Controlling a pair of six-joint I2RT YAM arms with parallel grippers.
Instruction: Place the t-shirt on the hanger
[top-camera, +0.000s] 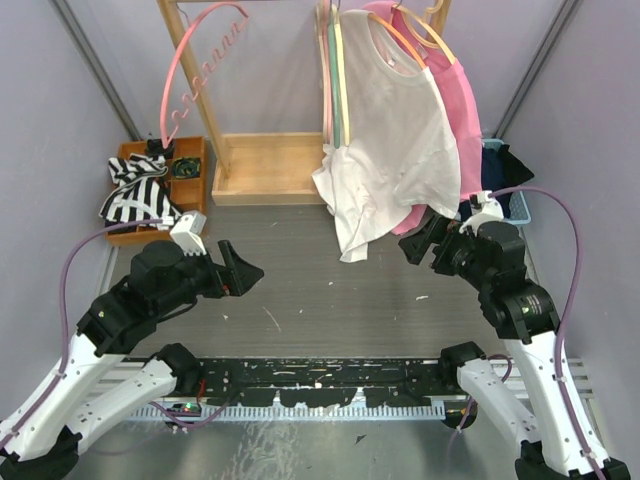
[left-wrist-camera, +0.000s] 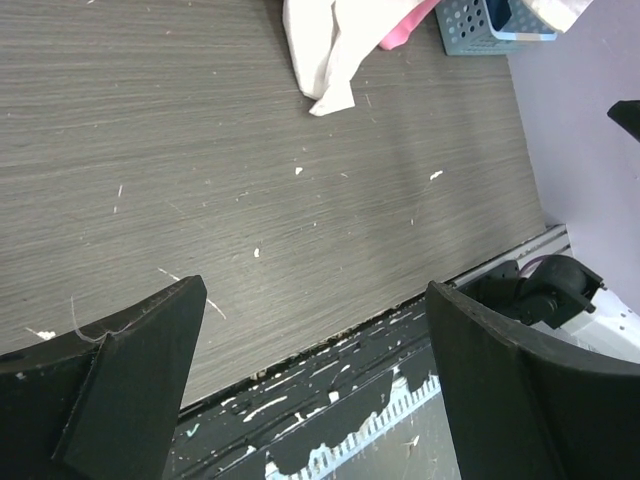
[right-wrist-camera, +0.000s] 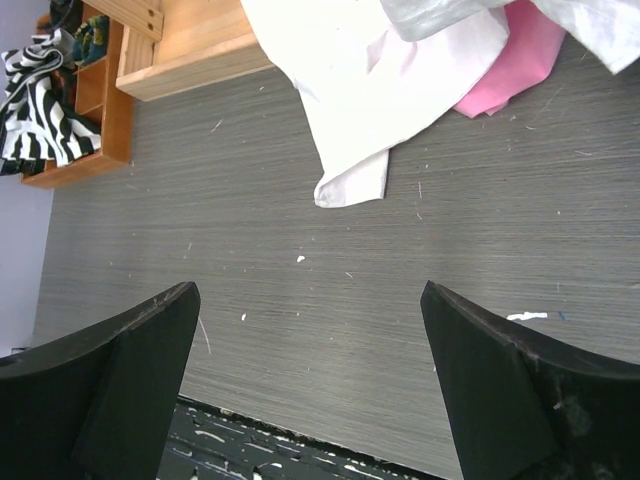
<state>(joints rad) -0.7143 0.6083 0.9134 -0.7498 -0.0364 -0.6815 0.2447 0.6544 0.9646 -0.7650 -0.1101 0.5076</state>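
Note:
The white t-shirt hangs on the orange hanger on the rack at the back right, its hem drooping to the table. The hem also shows in the left wrist view and the right wrist view. My left gripper is open and empty over the table's left middle, well away from the shirt; its jaws stand wide apart. My right gripper is open and empty just below the shirt's lower right edge; its jaws stand wide apart above bare table.
A pink t-shirt hangs behind the white one. A pink hanger and green and cream hangers hang on the wooden rack. A wooden tray holds a striped cloth. A blue basket stands at right.

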